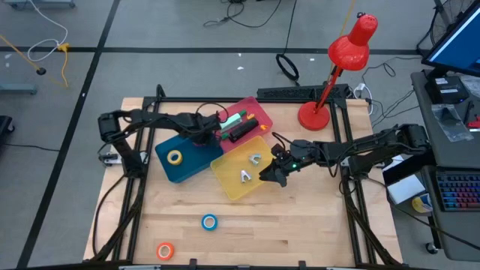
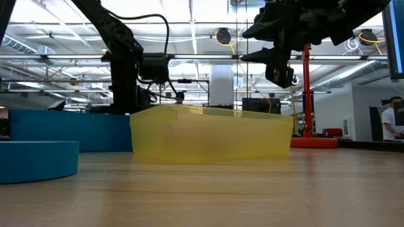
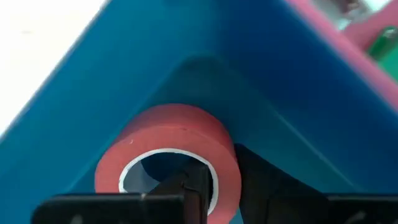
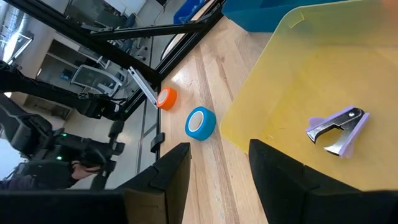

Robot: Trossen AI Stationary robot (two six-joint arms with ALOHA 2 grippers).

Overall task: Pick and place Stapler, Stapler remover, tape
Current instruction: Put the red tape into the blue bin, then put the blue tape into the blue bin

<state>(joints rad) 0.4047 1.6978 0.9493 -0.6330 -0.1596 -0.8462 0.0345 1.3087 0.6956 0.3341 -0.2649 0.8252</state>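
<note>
Your left gripper (image 3: 193,186) held the red tape roll (image 3: 168,143) narrowly inside the blue bin (image 1: 184,154), beside the yellow roll (image 1: 175,157). Right gripper (image 1: 271,174) jaws stood half-open, empty, over the yellow bin (image 1: 244,187). Blue roll (image 1: 209,222) and orange roll (image 1: 165,251) remained on the near surface (image 1: 300,225).

Two dark jointed arms, black cables, flat black fingers (image 4: 283,180)
</note>
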